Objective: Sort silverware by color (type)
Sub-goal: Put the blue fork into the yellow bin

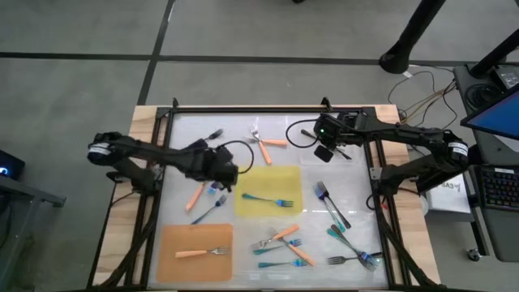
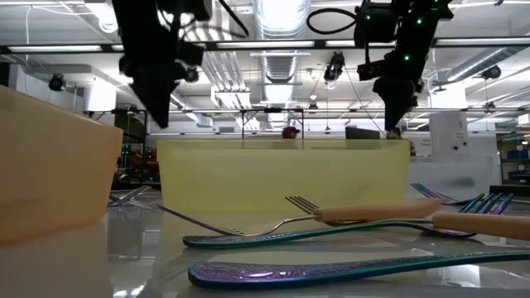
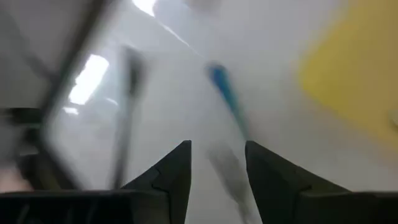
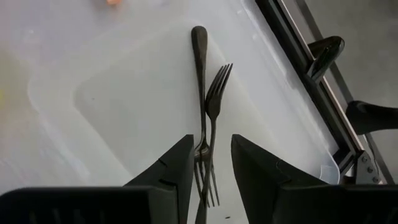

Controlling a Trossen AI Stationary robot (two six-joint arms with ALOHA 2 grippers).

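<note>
My left gripper [image 1: 225, 176] hovers open beside the yellow mat's [image 1: 280, 182] left edge. In the left wrist view its fingers stand [image 3: 217, 152] on either side of a blurred blue fork [image 3: 225, 96] lying on the table below. My right gripper [image 1: 324, 149] is open near the table's far right. It hangs [image 4: 211, 155] above two dark forks [image 4: 205, 106] that lie side by side on a clear mat [image 4: 112, 106]. One blue fork [image 1: 268, 199] lies on the yellow mat. An orange-handled fork [image 1: 203, 252] lies on the orange mat [image 1: 174, 239].
Loose forks lie scattered: two crossed orange-handled ones [image 1: 272, 143] and a dark one [image 1: 213, 134] at the far side, an orange [image 1: 195, 197] and a blue one [image 1: 212, 208] left of the yellow mat, dark forks [image 1: 331, 203] and a mixed pile [image 1: 284, 241] near right. A black frame [image 1: 375, 174] rims the table.
</note>
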